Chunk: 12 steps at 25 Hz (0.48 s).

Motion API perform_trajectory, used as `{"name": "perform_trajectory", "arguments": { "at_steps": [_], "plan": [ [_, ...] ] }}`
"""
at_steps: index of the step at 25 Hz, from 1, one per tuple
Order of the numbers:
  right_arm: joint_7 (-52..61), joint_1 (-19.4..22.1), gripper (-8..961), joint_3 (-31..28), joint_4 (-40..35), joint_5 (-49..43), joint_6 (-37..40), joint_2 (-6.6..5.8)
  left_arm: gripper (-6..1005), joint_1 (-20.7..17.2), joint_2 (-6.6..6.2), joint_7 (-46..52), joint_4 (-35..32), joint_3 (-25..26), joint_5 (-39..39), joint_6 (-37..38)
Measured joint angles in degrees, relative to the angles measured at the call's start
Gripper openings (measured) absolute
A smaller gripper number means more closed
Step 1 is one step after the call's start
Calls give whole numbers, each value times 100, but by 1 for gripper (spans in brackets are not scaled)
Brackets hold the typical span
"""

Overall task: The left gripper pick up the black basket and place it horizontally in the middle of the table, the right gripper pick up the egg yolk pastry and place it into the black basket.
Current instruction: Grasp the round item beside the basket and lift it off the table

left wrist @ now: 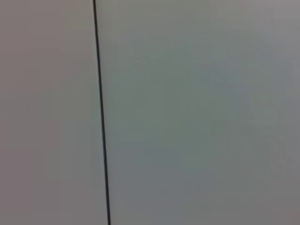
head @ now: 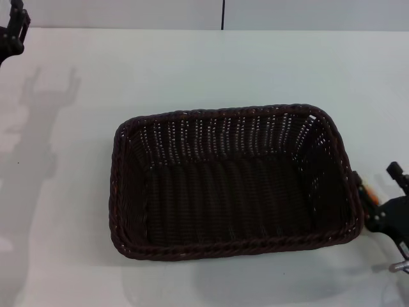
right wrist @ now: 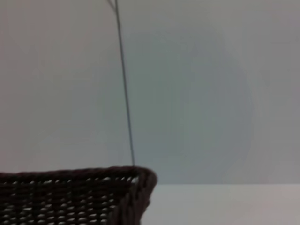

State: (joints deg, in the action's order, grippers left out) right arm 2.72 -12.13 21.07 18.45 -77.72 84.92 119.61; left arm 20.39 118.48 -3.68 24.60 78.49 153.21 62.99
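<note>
The black basket lies flat and lengthwise across the middle of the white table, with nothing inside it. A corner of the basket also shows in the right wrist view. Just off its right rim, a small orange and cream bit of the egg yolk pastry shows against the black parts of my right gripper, which sits low at the right edge of the head view. My left gripper is parked at the far left corner, away from the basket.
A grey wall with a thin dark vertical seam stands behind the table. The left arm's shadow falls on the bare table left of the basket.
</note>
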Motion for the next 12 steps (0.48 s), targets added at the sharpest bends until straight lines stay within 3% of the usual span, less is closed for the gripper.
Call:
{"name": "perform_trajectory", "arguments": {
  "at_steps": [12],
  "plan": [
    [43, -148, 755, -40, 62, -60, -417, -3, 730, 28, -1, 3, 22, 0, 9, 14]
  ]
}}
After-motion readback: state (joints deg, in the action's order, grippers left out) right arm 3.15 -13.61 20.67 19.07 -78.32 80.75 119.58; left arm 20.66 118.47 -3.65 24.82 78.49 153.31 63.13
